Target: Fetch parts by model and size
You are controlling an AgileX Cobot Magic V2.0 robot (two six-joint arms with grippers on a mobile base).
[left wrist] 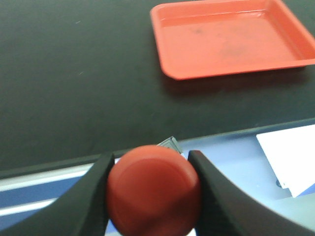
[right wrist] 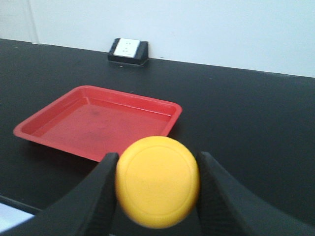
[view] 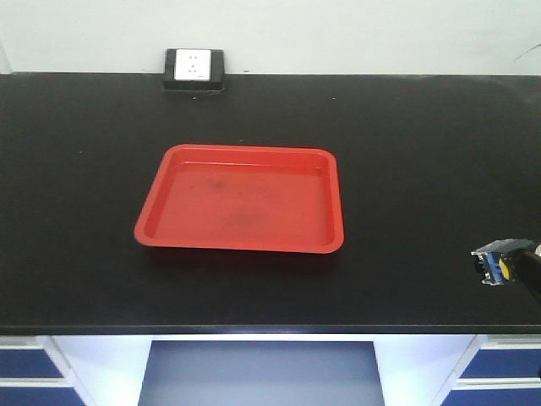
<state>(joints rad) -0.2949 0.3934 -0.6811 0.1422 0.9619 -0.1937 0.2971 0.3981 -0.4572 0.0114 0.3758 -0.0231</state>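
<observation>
Both pairs of jaws are clenching: the left gripper (left wrist: 150,160) is pinching the red-capped switch (left wrist: 153,194), and the right gripper (right wrist: 156,157) is gripping the yellow-capped switch (right wrist: 157,182) the same way. Neither part is lying in the red tray (view: 254,199) yet; both are hanging near the front edge of the black bench (view: 84,169), apart from the tray. From where I'm standing, I'm thinking each arm should be travelling over the rim, one at a time, and lowering close to the tray floor before letting go, since those round caps are likely to roll.
</observation>
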